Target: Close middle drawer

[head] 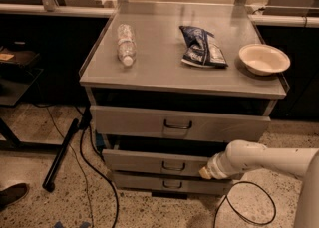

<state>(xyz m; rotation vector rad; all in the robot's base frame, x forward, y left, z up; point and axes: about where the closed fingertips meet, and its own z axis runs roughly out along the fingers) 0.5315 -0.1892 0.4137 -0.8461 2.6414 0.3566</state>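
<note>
From where I stand, the grey metal table [164, 80] has three drawers stacked under its top. The middle drawer [144, 160] sits between the taller-fronted upper drawer [134, 121] and the lower drawer [144, 181]. Its low front panel juts forward a little, with a dark gap showing above it, and its small dark loop handle [173, 167] is at the centre of the panel.

The robot's white arm [269, 160] reaches in low from the right. The gripper [205, 172] is at the right end of the middle drawer's front panel, right up against it, to the right of the handle. Its tip is tucked against the panel, so I cannot tell whether it is spread or closed.

On the tabletop a clear water bottle [125, 45] lies on its side towards the left. A crumpled blue snack bag [202, 48] lies near the middle. A pale bowl [264, 58] stands upright near the right edge. All three are well apart from one another.

On the speckled floor, black cables [84, 162] trail down at the table's left side. Another cable loops under the arm on the right.
</note>
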